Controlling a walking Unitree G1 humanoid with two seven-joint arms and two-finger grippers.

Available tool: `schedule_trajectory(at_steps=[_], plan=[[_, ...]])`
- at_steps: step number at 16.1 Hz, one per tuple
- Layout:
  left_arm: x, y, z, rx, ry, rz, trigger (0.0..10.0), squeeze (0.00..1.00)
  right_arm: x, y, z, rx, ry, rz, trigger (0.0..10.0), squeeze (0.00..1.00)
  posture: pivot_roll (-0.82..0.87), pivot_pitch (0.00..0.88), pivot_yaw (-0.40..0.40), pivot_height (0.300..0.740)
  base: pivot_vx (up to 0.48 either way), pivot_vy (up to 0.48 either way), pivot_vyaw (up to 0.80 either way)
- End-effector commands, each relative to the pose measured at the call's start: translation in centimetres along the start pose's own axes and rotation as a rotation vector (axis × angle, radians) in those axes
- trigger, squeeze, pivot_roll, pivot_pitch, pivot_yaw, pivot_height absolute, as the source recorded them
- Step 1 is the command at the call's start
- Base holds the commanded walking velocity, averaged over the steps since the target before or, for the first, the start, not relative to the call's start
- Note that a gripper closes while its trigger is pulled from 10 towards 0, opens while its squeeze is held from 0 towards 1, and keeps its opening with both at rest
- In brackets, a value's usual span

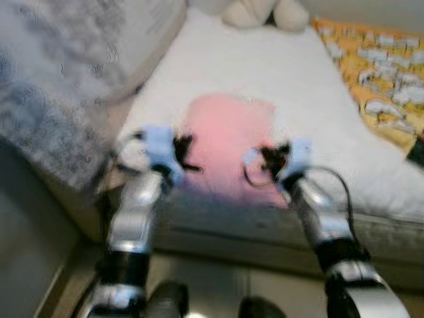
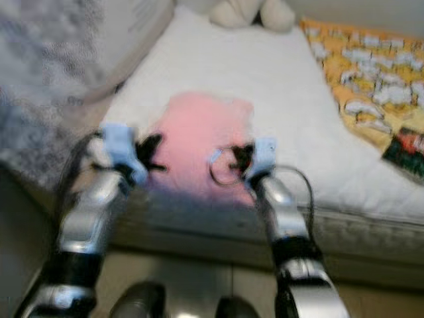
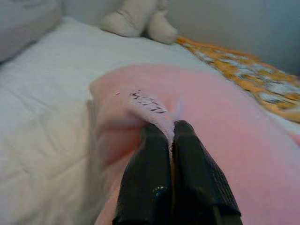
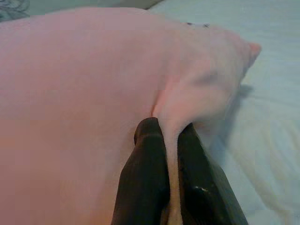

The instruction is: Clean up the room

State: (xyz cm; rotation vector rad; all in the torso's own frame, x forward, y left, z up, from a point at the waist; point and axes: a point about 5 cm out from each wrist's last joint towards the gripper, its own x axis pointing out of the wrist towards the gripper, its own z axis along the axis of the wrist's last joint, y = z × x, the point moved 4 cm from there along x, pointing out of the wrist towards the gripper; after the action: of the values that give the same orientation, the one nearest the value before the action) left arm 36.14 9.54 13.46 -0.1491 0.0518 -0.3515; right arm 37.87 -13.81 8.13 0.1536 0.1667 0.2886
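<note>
Both the left gripper (image 3: 171, 136) and right gripper (image 4: 171, 133) have jaws pinched shut on the pink pillow (image 1: 228, 142) near the bed's (image 1: 278, 73) front edge, apparently mid-carry; next needs an even hold.

Both silver arms reach forward and slightly inward from the bottom of the head views, elbows bent, wrists level with each other. The left gripper (image 1: 187, 154) has its two black fingers (image 3: 149, 173) pressed nearly together, pinching a fold of the pink pillow (image 3: 225, 122) between them. The right gripper (image 1: 270, 158) is likewise clamped, its fingers (image 4: 149, 164) gripping a ridge of the same pillow. A black cable loops beside the right wrist.
</note>
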Motion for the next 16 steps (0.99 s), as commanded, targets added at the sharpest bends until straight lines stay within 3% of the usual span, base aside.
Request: schedule_trajectory(at_steps=[1, 6, 13, 16], plan=[[0.1, 0.8, 0.7, 0.026, -0.012, 0.032, 10.0, 0.00, 0.4, 0.3, 1.4, -0.031, -0.040, 0.006, 10.0, 0.00, 0.07, 0.000, -0.073, 0.697, 0.000, 0.480, 0.00], [-0.2, 1.3, 1.0, 0.059, -0.040, 0.047, 10.0, 0.00, 0.2, -0.5, 2.3, -0.084, -0.086, -0.039, 10.0, 0.00, 0.07, 0.000, -0.075, 0.697, 0.000, 0.000, 0.00], [0.0, 1.0, 1.3, 0.067, -0.062, 0.029, 10.0, 0.00, 0.1, -0.2, 2.6, -0.111, -0.120, -0.043, 10.0, 0.00, 0.07, 0.000, -0.080, 0.697, 0.480, 0.000, 0.00], [0.2, 0.9, 2.4, 0.080, -0.102, 0.036, 10.0, 0.00, 0.4, -0.2, 4.1, -0.143, -0.159, -0.040, 10.0, 0.00, 0.07, 0.000, -0.078, 0.697, 0.480, 0.000, 0.00]])
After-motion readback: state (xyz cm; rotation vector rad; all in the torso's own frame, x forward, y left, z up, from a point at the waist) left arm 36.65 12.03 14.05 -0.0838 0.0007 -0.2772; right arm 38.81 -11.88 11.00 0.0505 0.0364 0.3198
